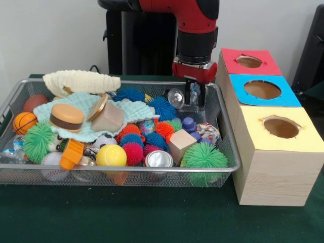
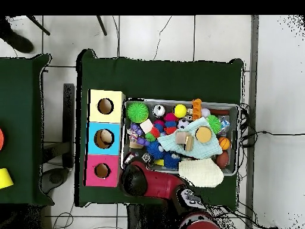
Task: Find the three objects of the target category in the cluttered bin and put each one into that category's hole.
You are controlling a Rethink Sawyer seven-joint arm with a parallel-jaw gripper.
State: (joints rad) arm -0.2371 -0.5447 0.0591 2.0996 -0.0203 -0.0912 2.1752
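Note:
A wire mesh bin (image 1: 126, 169) (image 2: 181, 102) is packed with toys. Among them are spiky balls in green (image 1: 204, 157), blue (image 1: 162, 107) and red (image 1: 133, 153), silver cans (image 1: 159, 159) (image 1: 175, 97), wooden blocks (image 1: 181, 144) (image 1: 107, 119), a toy burger (image 1: 67, 116), a yellow ball (image 1: 111, 155) and a small basketball (image 1: 24, 122). My gripper (image 1: 195, 95) is down inside the bin's back right corner, beside the upright can lid. From overhead the arm (image 2: 136, 179) hides it. Three wooden boxes with holes stand right of the bin: red (image 1: 249, 62), blue (image 1: 262, 89), yellow (image 1: 281, 127).
A teal knitted cloth (image 1: 81, 104) lies over the left half of the pile, and a cream cloth (image 1: 81, 81) drapes over the bin's back rim. Everything stands on a dark green table cover (image 1: 152, 217). A baseball (image 1: 50, 161) sits in the front left corner.

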